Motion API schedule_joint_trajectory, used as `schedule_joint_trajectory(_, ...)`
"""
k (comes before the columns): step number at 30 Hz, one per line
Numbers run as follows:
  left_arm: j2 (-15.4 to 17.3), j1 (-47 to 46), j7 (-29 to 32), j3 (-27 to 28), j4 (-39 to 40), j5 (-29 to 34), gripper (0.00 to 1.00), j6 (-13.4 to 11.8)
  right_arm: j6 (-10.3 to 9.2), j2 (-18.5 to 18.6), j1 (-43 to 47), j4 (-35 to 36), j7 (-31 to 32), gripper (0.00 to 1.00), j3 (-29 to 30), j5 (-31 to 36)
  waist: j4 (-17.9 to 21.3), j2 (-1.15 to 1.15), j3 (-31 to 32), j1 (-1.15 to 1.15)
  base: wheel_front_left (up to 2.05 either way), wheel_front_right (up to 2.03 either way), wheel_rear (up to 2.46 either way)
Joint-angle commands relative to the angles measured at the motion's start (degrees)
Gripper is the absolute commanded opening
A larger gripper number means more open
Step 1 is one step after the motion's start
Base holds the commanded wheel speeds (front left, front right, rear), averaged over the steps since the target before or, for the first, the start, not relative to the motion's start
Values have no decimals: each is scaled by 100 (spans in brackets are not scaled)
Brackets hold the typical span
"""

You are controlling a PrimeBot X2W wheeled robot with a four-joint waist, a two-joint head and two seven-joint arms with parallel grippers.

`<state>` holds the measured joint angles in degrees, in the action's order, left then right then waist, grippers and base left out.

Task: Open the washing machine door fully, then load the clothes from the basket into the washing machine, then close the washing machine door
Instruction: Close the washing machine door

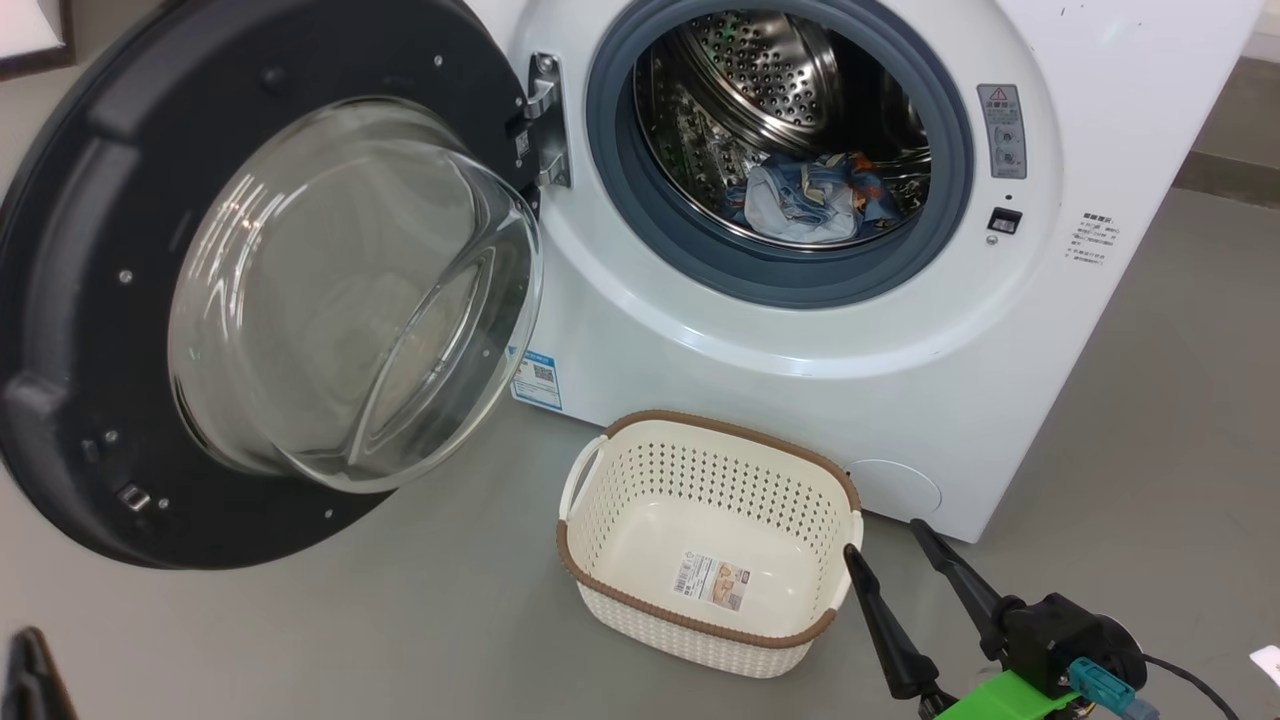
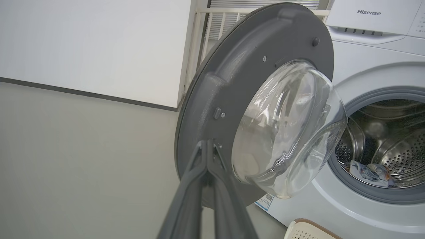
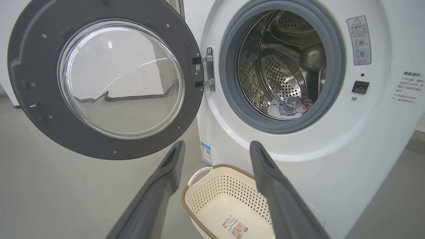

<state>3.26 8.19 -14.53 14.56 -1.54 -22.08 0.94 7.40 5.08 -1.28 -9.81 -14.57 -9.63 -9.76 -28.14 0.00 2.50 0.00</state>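
Blue clothes [image 3: 288,108] partly hidden behind seal [image 3: 282,128], left claw [image 2: 208,146] pressed together, right claw [image 1: 883,538] apart

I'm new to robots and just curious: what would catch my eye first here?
The washing machine door hangs wide open on the left, its clear glass bowl bulging out. Blue printed clothes lie in the steel drum, while the cream basket stands empty on the floor in front, the open right gripper beside it.

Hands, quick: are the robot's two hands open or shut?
Left hand: shut, holding nothing.
Right hand: open, empty.
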Motion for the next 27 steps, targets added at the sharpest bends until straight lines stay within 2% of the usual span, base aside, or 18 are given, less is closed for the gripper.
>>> schedule_joint_trajectory(1, 162, -344, -47, 253, 65, -97, 0, 49, 9, 1, -142, 160, -43, 100, -101, -40, 2, 0, -1, 0, 0, 0, 0)
schedule_joint_trajectory(9, 667, -1063, 14, 494, -302, -312, 0, 240, 9, -21, -79, 197, -43, 100, -40, -55, 20, 0, -13, 0, 0, 0, 0)
schedule_joint_trajectory(19, 1060, -1907, 450, 855, -773, -1186, 0, 400, 9, -8, -91, 219, -43, 100, -43, -51, 101, 0, -98, 0, 0, 0, 0)
schedule_joint_trajectory(21, 1265, -2030, 536, 879, -927, -1219, 0, 435, 9, 2, -106, 222, -43, 100, -52, -51, 121, 0, -123, 0, 0, 0, 0)
schedule_joint_trajectory(27, 1610, -2533, 762, 1001, -1521, -1689, 0, 539, 9, 38, -143, 215, -43, 100, -87, -68, 177, 0, -191, 0, 0, 0, 0)
